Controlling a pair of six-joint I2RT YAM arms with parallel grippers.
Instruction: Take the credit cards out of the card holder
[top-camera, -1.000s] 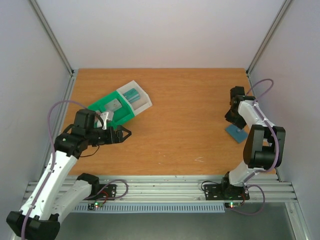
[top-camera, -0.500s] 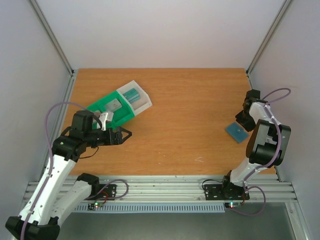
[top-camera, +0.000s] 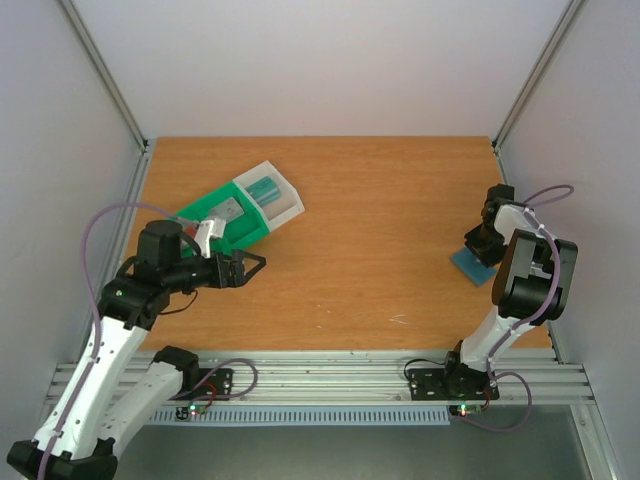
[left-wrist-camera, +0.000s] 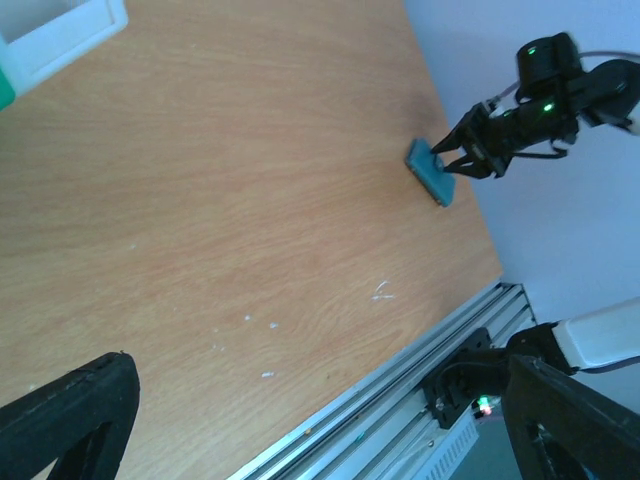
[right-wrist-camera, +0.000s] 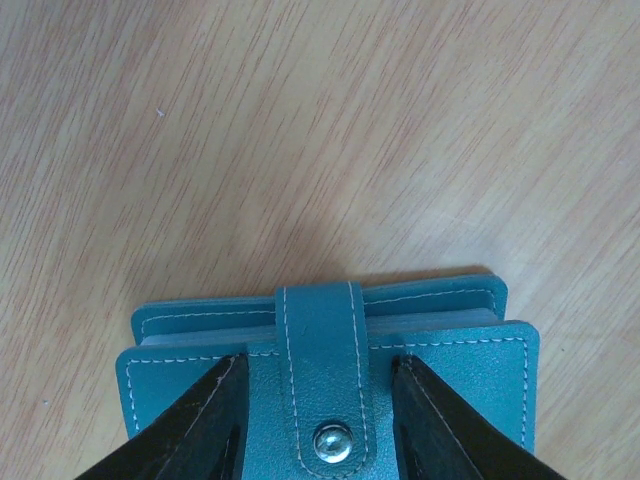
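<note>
While your right fingers (right-wrist-camera: 318, 362) sit down on the card holder (right-wrist-camera: 440, 375), they stand partly apart, one on each side of its strap (right-wrist-camera: 322, 330), with a sliver of blue showing between each finger and the strap. They clamp nothing that you can see. The holder lies folded shut on the tabletop (top-camera: 370, 220) at the far right, near the edge, its strap fastened by a metal snap (right-wrist-camera: 332, 442). A pale layer shows between its two panels; you cannot tell from here whether that is a card edge.

Your left fingers (top-camera: 255, 266) are spread wide and hold nothing, hanging over bare wood on the left side, just beside the near end of the green tray (top-camera: 195, 213) and well apart from the holder.

On that tray, a teal card (top-camera: 263, 188) lies inside the white bin (top-camera: 292, 205) at its far end, and a pale grey card (top-camera: 228, 210) rests on the green part next to it.
</note>
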